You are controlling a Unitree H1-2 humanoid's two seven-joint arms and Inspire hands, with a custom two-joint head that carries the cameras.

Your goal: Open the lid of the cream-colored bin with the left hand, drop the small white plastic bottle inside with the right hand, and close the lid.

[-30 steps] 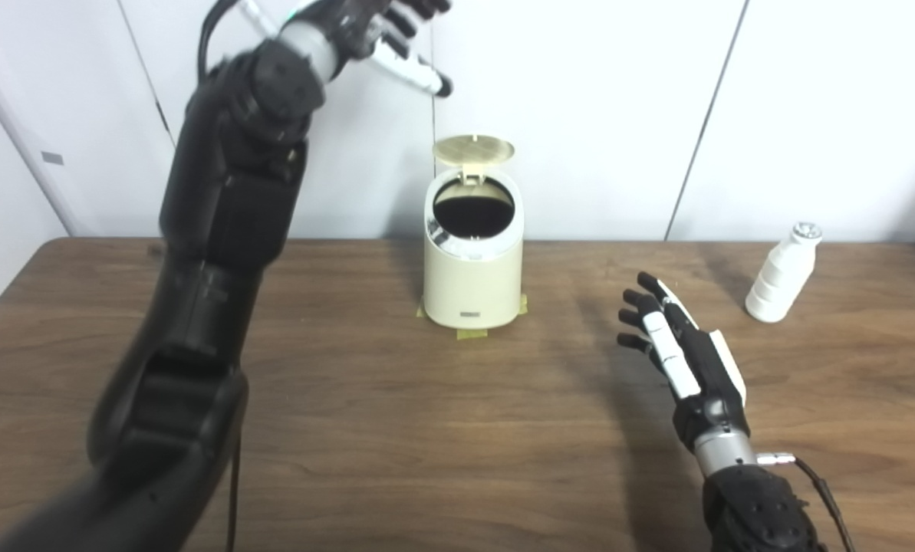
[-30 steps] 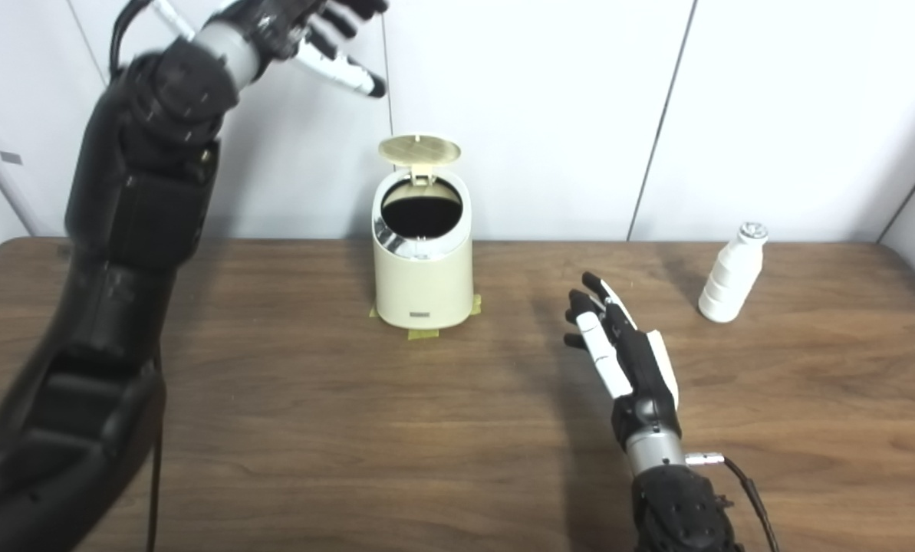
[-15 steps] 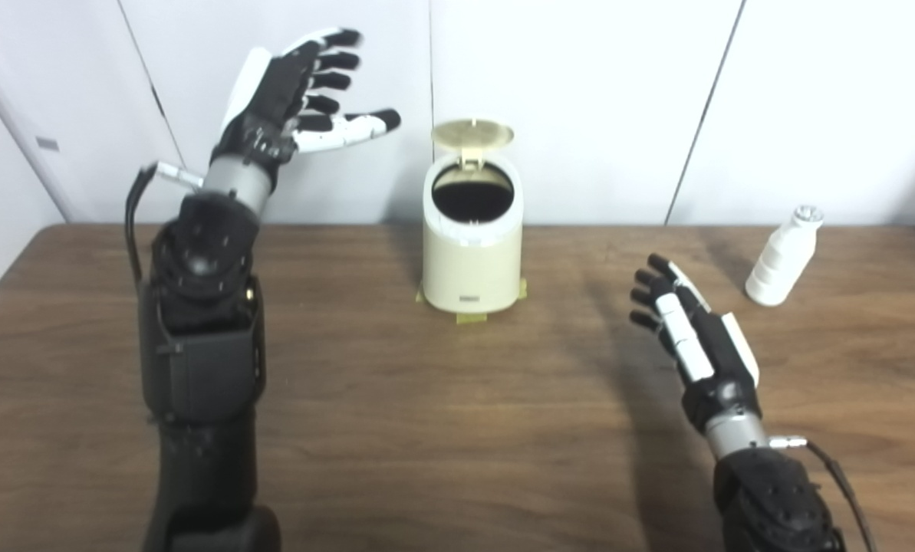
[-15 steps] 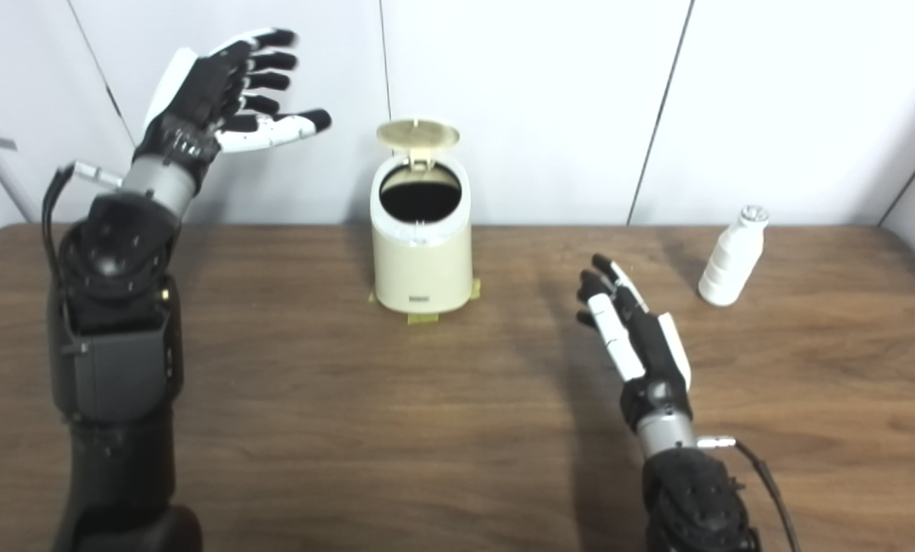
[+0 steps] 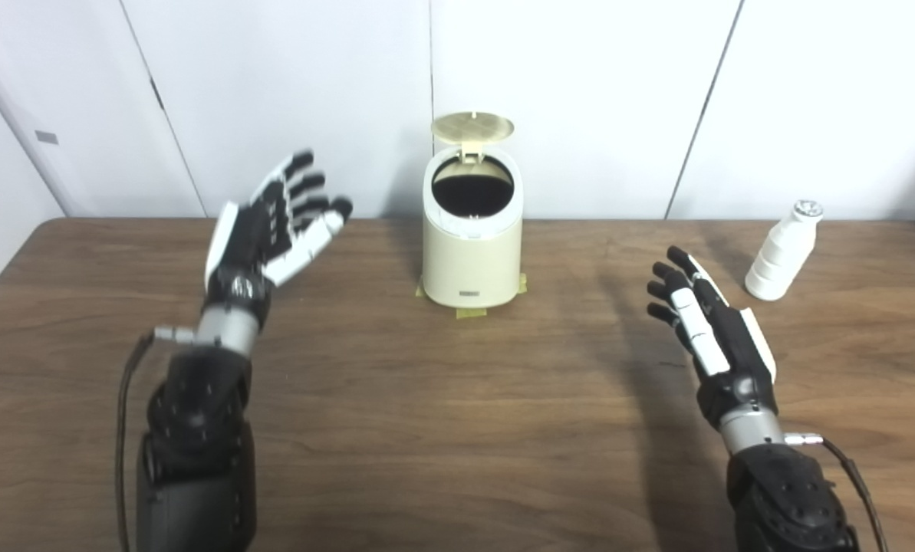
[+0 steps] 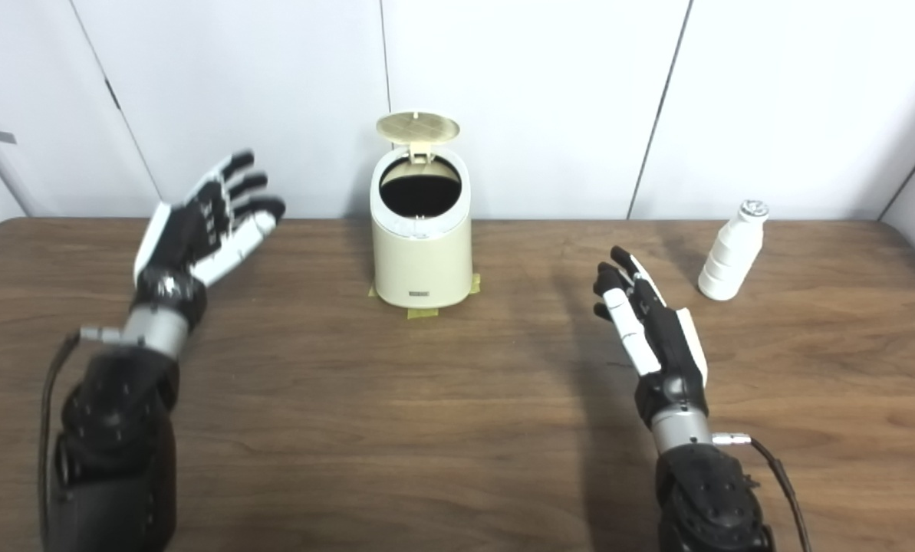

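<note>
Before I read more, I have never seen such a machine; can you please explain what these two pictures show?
You look through two cameras on a humanoid robot's head, side by side, so both pictures show one scene. The dark arms rising from the bottom edge are its own. The left hand and the right hand are both open and hold nothing. On the wooden table stands a cream-colored bin with its round lid flipped up, showing the dark inside. A small white plastic bottle stands upright at the far right, apart from both hands.
</note>
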